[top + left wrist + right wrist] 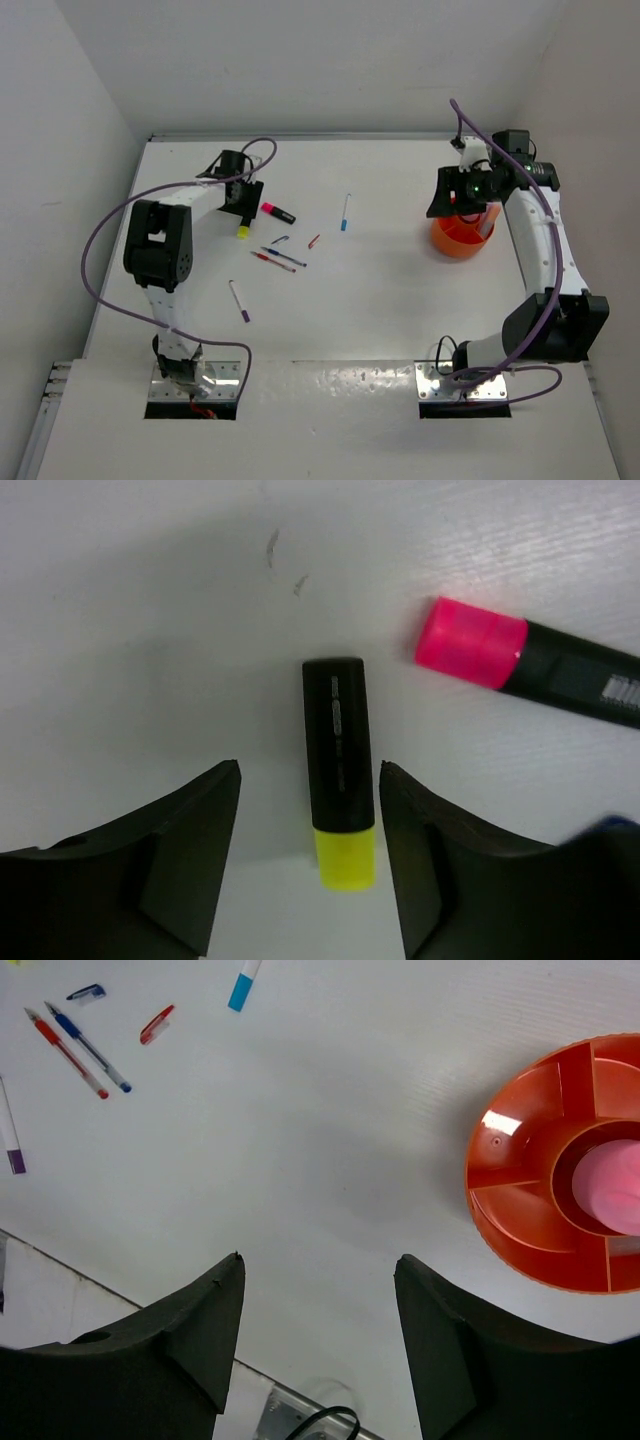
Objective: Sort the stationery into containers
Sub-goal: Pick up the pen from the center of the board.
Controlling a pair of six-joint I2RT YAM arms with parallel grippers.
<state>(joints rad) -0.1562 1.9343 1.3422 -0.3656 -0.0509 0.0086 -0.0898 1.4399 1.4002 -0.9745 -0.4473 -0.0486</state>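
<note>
The worktop (pixel 400 300) is wide, and this is my first worry: the orange bowl (pixel 462 238) stands far on the right side, well apart from the stationery, which lies on the left and in the middle. Every item must travel across, and a weak grip may lose it on the way.

The right gripper (pixel 318 1265) hangs just beside the bowl, spread wide and holding nothing. If it comes down carelessly, I think it could push this light bowl away. Something pink already sits in the middle compartment.

The left gripper (pixel 310 765) is low over the worktop, also wide and holding nothing yet, with one jaw on each side of the yellow marker (pixel 338 750). The marker lies nearer to one jaw, so that jaw may touch first and roll it aside. The jaws stand near the cap end, so the marker may tilt when lifted. The pink marker (pixel 520 660) is near and could be knocked.

The red pen (pixel 65 1052) and the blue pen (pixel 88 1048) lie close together, so one pinch may catch both.
</note>
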